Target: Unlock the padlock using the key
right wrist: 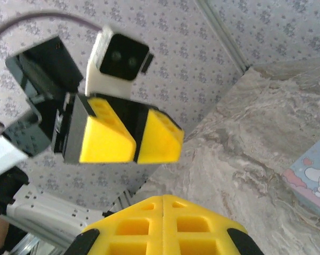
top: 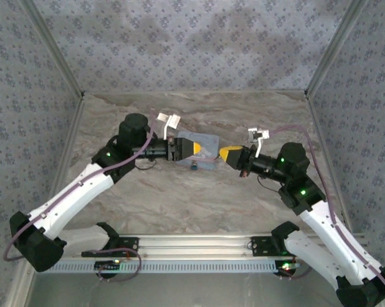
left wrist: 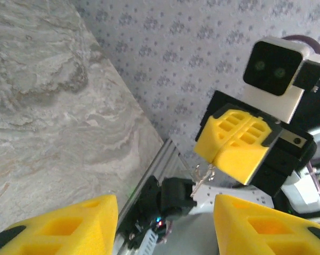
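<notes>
Left hand (left wrist: 165,206) stands wide open and holds nothing. Right hand (left wrist: 216,159) is closed on a small key (left wrist: 202,174). Below them lies the tin box (top: 206,147), the padlock (top: 194,166) just beside it.

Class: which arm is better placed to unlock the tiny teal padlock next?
Right: the right gripper is shut on the small metal key, high above the table; the left gripper is open.

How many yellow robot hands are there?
2. The left hand is mid-table, open, high above the pale blue tin; the right hand faces it, shut on a small key.
</notes>
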Motion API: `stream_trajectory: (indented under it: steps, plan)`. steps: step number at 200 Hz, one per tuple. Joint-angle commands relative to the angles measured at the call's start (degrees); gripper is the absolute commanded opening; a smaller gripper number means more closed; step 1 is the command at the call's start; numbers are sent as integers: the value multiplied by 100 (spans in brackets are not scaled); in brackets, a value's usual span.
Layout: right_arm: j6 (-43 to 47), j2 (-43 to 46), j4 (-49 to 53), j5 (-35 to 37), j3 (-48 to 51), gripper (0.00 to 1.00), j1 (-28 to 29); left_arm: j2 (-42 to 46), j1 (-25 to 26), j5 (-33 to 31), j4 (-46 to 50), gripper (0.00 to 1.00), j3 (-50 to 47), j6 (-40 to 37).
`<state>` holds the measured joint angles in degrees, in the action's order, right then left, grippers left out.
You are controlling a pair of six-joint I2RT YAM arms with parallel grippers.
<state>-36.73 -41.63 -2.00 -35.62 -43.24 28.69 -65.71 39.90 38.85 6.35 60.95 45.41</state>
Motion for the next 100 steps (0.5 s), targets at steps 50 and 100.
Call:
stream_trajectory:
  steps: [50, 100]
  plan:
    - [-491, 75, -850, 518, 160, 0, 219, 124, 601, -823, -2555, 60, -773, 752]
    - [-803, 120, -1437, 825, 463, 0, 321, -65, 700, -785, -3372, 51, -837, 1013]
